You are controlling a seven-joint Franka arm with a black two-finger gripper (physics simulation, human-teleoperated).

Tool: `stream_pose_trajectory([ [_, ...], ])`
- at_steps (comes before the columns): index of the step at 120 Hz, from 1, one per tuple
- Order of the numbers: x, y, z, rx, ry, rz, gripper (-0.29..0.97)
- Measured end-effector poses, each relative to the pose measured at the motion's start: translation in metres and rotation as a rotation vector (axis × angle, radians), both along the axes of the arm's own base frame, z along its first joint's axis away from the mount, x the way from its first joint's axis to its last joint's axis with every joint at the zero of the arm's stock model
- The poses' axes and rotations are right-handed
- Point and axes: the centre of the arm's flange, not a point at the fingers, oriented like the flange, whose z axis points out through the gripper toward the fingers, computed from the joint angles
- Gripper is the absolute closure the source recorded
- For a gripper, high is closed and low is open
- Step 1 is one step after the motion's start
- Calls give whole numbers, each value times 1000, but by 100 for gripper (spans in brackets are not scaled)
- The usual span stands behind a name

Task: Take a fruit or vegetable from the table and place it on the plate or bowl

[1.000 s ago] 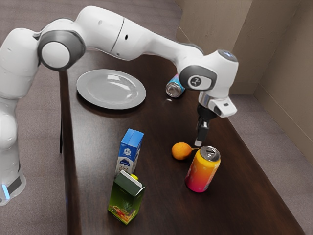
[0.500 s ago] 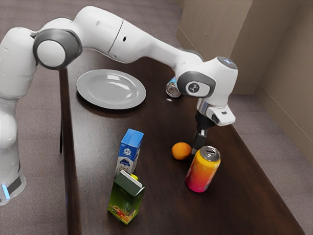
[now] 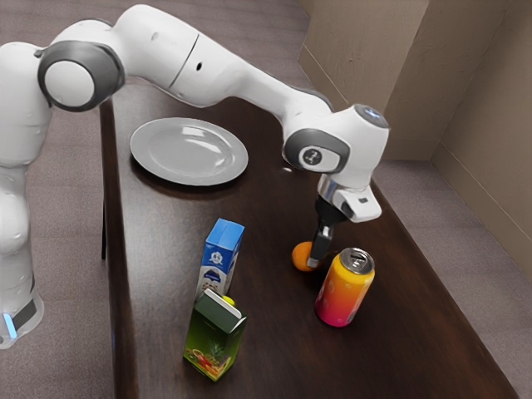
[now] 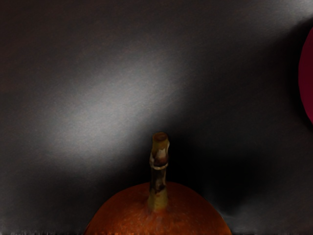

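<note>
Exterior view first: orange point(image 3: 300, 256) on the dark table point(image 3: 274, 208), roughly midway along its length and nearer the long edge on the exterior view's right than the opposite edge. Down on the fruit from above, the black gripper point(image 3: 314, 260), overlapping the orange's side toward the can; released or clenched, impossible to tell.

Just beside, toward the table's near end, an upright yellow-to-pink can point(image 3: 343, 287), with the gripper between it and the orange.

Across from the orange, toward the long edge on the exterior view's left, an upright blue-and-white carton point(image 3: 221, 256). Close to that carton and nearer the near end, a green carton point(image 3: 214, 334), with a speck of yellow behind its top, too hidden to name.

Well apart from the orange, toward the far end and the left-hand edge, a grey plate point(image 3: 189, 150).

Wrist view: top of the orange point(image 4: 156, 215) right under the hand, brown stem point(image 4: 159, 169) upright. Beyond the fruit, dark tabletop with a pale sheen. Off to one side of the fruit, a magenta curve of the can point(image 4: 307, 73).
</note>
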Motion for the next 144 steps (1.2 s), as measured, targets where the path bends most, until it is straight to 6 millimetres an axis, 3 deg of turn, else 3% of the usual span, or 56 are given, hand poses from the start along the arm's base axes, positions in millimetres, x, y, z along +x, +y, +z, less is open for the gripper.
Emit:
stream_pose_trajectory([
  [38, -6, 1, -22, -1, 10, 1, 0],
  [57, -7, 1, -26, 2, -2, 5, 28],
  [82, -7, 0, -8, 10, -50, 10, 38],
  [98, -3, 3, 29, 11, -111, 22, 38],
  [119, 8, 9, 140, 2, -233, 45, 39],
  [127, 5, 14, 185, 6, -271, 54, 38],
  [134, -1, 20, 212, 15, -279, 65, 37],
  [138, -6, 36, 223, 31, -275, 93, 38],
  [144, -15, 88, 239, 72, -265, 184, 39],
])
